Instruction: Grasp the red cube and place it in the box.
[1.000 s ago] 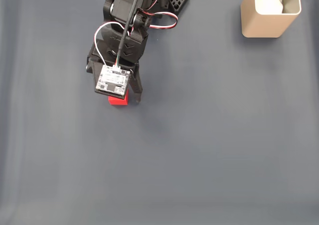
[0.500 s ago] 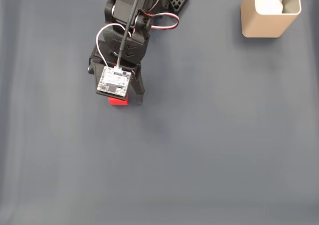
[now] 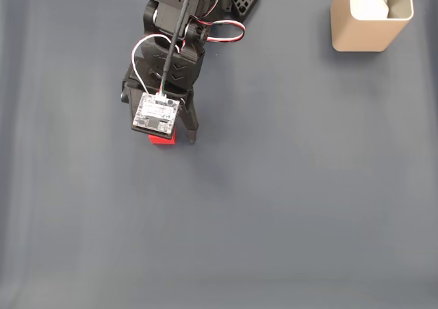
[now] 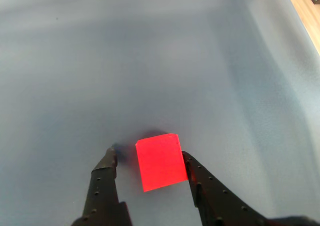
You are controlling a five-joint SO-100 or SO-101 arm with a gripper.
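Wrist view: the cube [image 4: 159,161] sits on the grey worktop [image 4: 150,60] between the fingers [image 4: 148,155], and they are apart. The right finger's tip is touching the cube's right edge; on the left, a sliver of worktop shows between finger and cube. So not clamped. In the fixed view the arm [image 3: 174,48] reaches down from the top edge, a small circuit board [image 3: 157,114] on its wrist covering most of the cube [image 3: 161,140], with only a red strip peeking out below. The box [image 3: 363,31] stands well apart in the top right corner, something white inside it.
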